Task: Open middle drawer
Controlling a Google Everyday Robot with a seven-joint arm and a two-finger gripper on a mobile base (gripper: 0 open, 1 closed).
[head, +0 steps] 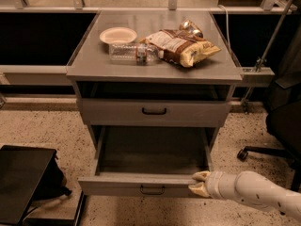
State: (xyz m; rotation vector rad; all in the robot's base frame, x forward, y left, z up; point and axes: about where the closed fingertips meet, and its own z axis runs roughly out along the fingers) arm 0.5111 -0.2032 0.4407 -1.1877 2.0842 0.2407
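Lower right, the gripper [199,183] touches the right end of the open middle drawer [117,185]; its grip I cannot tell. Pull straight outward, since an off-centre pull may jam it.

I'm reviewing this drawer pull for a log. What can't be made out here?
Camera view:
- Below the pulled-out grey metal middle drawer: hidden by its front and the bottom edge.
- White arm behind the cream gripper at that drawer's right front corner: cut off by the right edge.
- Print on the crumpled snack bag: too small.
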